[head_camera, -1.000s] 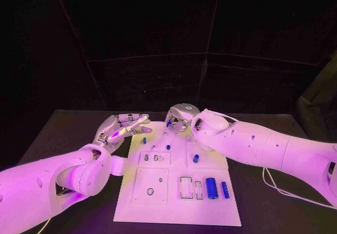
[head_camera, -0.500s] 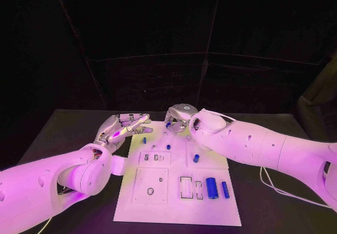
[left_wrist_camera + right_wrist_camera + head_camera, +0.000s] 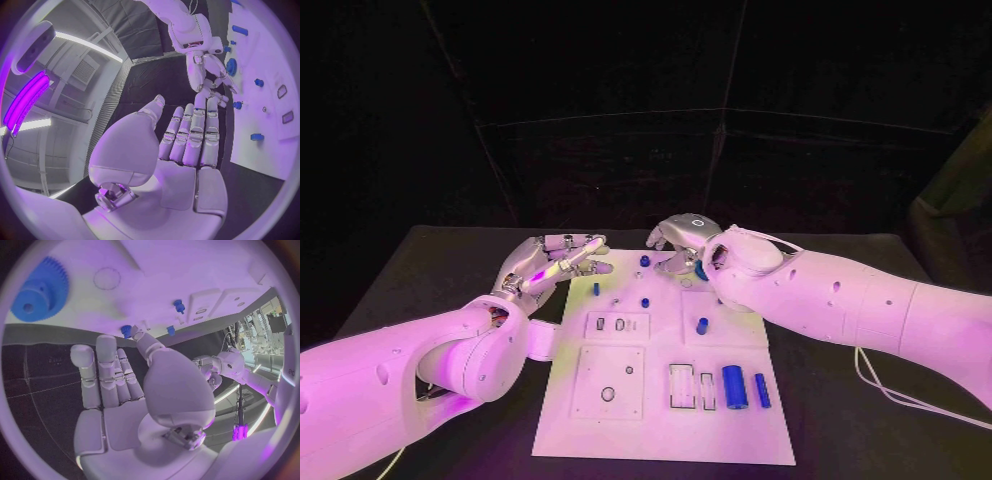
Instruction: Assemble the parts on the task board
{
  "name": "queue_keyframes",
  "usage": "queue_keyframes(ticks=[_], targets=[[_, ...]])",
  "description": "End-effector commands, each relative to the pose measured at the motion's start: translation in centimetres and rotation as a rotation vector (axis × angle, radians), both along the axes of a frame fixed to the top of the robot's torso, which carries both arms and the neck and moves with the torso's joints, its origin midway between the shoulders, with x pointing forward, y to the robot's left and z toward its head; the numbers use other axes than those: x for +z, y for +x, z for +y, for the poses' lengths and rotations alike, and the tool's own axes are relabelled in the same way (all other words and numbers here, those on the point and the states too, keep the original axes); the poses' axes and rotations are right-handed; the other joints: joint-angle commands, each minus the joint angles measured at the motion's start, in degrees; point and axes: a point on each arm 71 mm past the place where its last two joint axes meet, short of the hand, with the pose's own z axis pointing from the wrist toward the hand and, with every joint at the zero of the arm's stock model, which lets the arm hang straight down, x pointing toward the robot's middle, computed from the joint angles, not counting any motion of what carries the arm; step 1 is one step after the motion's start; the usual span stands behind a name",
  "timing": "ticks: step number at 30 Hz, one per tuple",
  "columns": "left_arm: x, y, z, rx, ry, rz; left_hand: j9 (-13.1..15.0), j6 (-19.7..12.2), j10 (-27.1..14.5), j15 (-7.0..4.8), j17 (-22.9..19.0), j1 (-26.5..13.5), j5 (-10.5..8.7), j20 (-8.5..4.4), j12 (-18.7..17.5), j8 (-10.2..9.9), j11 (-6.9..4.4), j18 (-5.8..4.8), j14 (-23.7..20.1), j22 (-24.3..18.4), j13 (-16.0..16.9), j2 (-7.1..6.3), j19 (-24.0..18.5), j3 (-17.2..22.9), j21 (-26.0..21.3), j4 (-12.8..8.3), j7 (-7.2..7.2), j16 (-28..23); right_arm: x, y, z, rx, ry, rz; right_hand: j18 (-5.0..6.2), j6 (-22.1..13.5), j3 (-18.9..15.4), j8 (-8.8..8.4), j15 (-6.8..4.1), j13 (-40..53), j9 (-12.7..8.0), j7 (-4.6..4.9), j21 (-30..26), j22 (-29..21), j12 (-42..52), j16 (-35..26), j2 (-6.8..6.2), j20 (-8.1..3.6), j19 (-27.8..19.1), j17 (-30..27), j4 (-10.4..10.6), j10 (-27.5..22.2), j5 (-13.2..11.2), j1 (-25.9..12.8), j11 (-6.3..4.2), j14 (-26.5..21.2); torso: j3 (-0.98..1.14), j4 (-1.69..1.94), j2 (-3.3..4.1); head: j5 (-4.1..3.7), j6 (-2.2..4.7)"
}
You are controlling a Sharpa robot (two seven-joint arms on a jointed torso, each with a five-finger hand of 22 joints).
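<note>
while both hands stay spread and empty, right hand (image 3: 687, 240) at board's (image 3: 661, 440) twelve o'clock risks nudging the gear (image 3: 37, 292).

The left arm was extended from about 8 o'clock toward the middle, forearm raised. The left hand (image 3: 560, 256) was held up with fingers (image 3: 190, 135) straight, close together and thumb apart; nothing was held. The right arm was reached in from 4 o'clock, wrist bent downward. The right hand (image 3: 684, 240) was pointed down with fingers (image 3: 106, 372) stretched out side by side; nothing was seen gripped.
</note>
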Motion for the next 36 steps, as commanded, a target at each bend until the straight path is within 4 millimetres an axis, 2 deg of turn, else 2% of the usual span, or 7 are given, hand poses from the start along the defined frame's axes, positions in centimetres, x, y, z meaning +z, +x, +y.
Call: queue_keyframes(ticks=[1,7,10,11,14,16,36], targets=[[0.2,0.0,0.0,-0.013,-0.004,-0.008,-0.1,-0.1,-0.1,0.16,0.1,-0.1,-0.01,0.13,-0.2,-0.2,0.27,0.81,0.1,-0.1,-0.1,0.74,0.4,0.0,-0.2,-0.3,0.50,-0.3,1.3,-0.5,-2.0,-0.044,0.079,-0.014,-1.31,3.0,-0.3,1.05,-0.72,1.0,0.4,-0.58,3.4,6.2,3.3,4.1,0.85,-0.55,4.5,5.6,1.6,6.7,1.2,-0.7,-1.17,2.1,0.01,-0.26,0.02,-0.19,0.22],[0.2,0.0,0.2,-0.011,-0.003,-0.008,-0.1,-0.1,-0.1,0.17,0.1,-0.1,-0.01,0.14,-0.2,-0.2,0.27,0.82,0.1,-0.1,-0.1,0.74,0.4,0.0,-0.2,-0.4,0.51,-0.4,2.1,-1.1,-6.8,-0.165,0.144,0.101,-3.56,4.4,-5.1,1.11,-3.96,7.9,0.1,-3.64,9.6,17.8,13.7,14.4,-2.62,-3.62,12.4,20.1,6.4,22.1,5.0,-5.2,-4.94,5.5,0.12,-0.77,0.02,-0.20,0.46],[0.1,0.0,0.2,-0.011,-0.002,-0.008,-0.1,-0.1,-0.1,0.17,0.1,-0.1,-0.01,0.14,-0.2,-0.2,0.27,0.82,0.1,-0.1,-0.1,0.75,0.4,0.0,-0.2,-0.4,0.51,-0.4,2.0,-1.3,-8.8,-0.216,0.133,0.156,-4.25,3.2,-11.9,0.37,-3.87,15.4,-0.1,-3.48,11.3,21.1,20.6,19.8,-3.24,-3.88,14.4,28.3,11.0,21.5,6.6,-5.2,-4.87,6.1,0.19,-0.89,0.06,-0.29,0.55],[0.1,0.0,0.2,-0.011,-0.002,-0.007,-0.1,-0.1,-0.1,0.17,0.1,-0.1,-0.01,0.14,-0.2,-0.2,0.27,0.82,0.1,-0.1,-0.1,0.75,0.4,0.0,-0.2,-0.4,0.51,-0.4,1.9,-1.4,-9.3,-0.230,0.126,0.169,-4.32,2.8,-18.6,0.24,-3.55,23.0,0.0,-3.36,11.7,21.7,26.9,21.5,-2.29,-3.57,14.5,30.2,14.6,18.5,8.0,-1.2,-4.60,5.8,0.24,-0.95,0.07,-0.24,0.53],[0.1,0.1,0.2,-0.011,-0.002,-0.007,-0.1,-0.1,-0.1,0.17,0.1,-0.1,-0.01,0.14,-0.2,-0.2,0.27,0.82,0.1,-0.1,-0.1,0.75,0.4,0.0,-0.2,-0.4,0.51,-0.4,1.8,-1.4,-10.4,-0.256,0.099,0.192,-4.43,2.2,-22.4,0.22,-3.15,32.5,-0.1,-2.74,12.0,22.4,33.9,23.0,-3.24,-3.06,14.7,32.9,22.3,16.0,7.9,1.4,-4.11,5.8,0.18,-0.86,0.10,-0.50,0.60],[0.1,0.1,0.2,-0.012,-0.002,-0.007,-0.1,-0.1,-0.1,0.17,0.1,-0.1,-0.01,0.14,-0.3,-0.2,0.27,0.82,0.1,-0.1,0.0,0.76,0.4,0.0,-0.2,-0.4,0.51,-0.4,1.7,-1.4,-10.7,-0.266,0.084,0.204,-4.49,2.2,-23.1,0.34,-3.02,36.2,-0.1,-2.70,12.2,22.9,36.7,23.7,-3.53,-3.03,14.9,34.2,24.0,15.9,8.3,2.8,-4.06,5.9,0.14,-0.74,0.12,-0.78,0.63],[0.0,0.3,0.2,-0.011,-0.001,-0.005,-0.1,-0.1,-0.1,0.17,0.1,-0.1,0.00,0.14,-0.3,-0.3,0.27,0.82,0.1,-0.1,0.0,0.79,0.4,0.1,-0.2,-0.4,0.50,-0.4,0.9,-0.5,-9.7,-0.259,0.004,0.246,-5.04,2.8,-21.9,1.16,-2.87,59.0,0.0,-2.77,13.5,25.9,56.7,28.5,-0.52,-2.80,16.4,43.8,21.7,20.3,9.1,9.0,-4.05,7.2,0.06,-0.62,0.14,-0.82,0.09]])
